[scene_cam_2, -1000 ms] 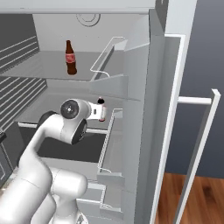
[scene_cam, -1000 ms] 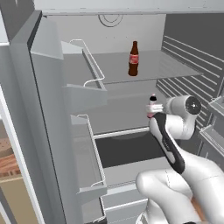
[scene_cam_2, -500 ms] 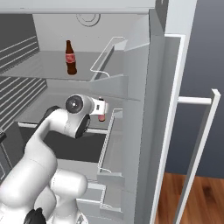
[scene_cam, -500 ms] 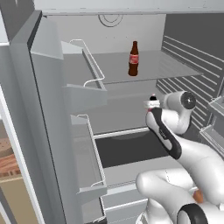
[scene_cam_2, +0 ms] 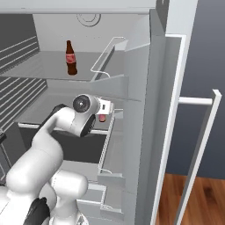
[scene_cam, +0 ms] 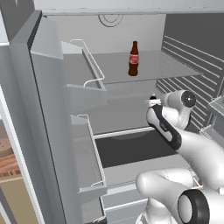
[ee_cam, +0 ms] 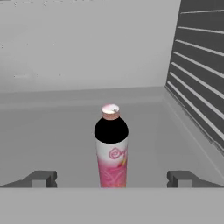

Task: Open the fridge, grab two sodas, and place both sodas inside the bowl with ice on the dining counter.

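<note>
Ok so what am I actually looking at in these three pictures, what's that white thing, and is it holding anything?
The white thing is a robot arm reaching into an open fridge. Two pictures come from cameras on its base, behind it to the left and to the right, so they show the same scene from two sides. The third comes from a camera on its hand, looking along the gripper. The two dark stubs at the bottom of that picture are its fingertips. One cola bottle stands upright on the upper shelf. A second bottle, with a pink label, stands on a lower shelf, straight ahead of the gripper. The gripper is open and holds nothing.
</note>
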